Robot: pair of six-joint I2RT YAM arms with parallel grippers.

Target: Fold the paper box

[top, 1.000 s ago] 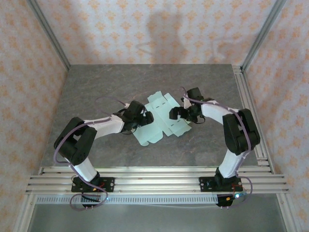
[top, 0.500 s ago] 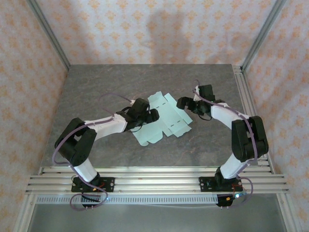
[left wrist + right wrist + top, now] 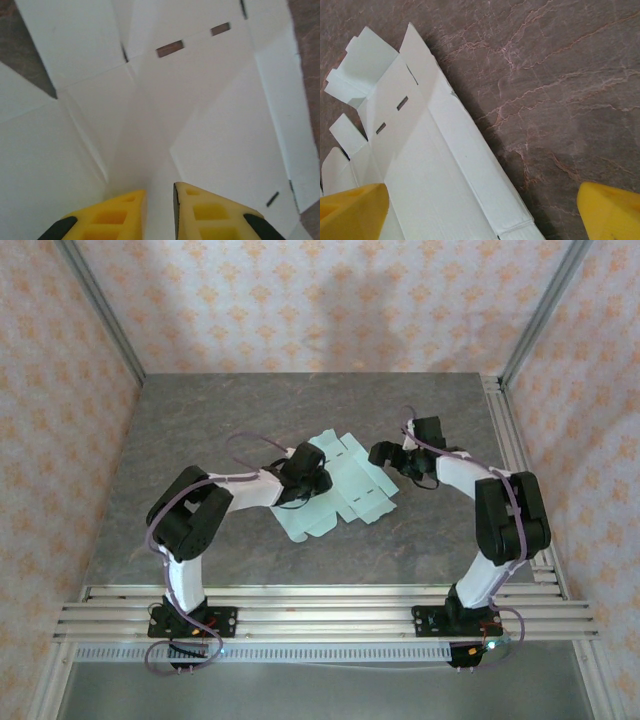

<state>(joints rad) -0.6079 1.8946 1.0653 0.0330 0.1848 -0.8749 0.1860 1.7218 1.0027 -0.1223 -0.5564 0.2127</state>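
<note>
We're early: paper box (image 3: 340,485) lies mostly flat mid table (image 3: 200,420), left gripper (image 3: 159,200) pinched on its one raised crease, right gripper (image 3: 482,205) wide apart above its edge, walls all unfolded.

1. Top cam: high, behind arm bases, looks down/fwd over whole table (image 3: 230,410).
2. L wrist cam: v. close, looking down onto paper box (image 3: 210,115) panels.
3. R wrist cam: close, looks down on paper box edge + bare table.
4. Shared by all 3: paper box.
</note>
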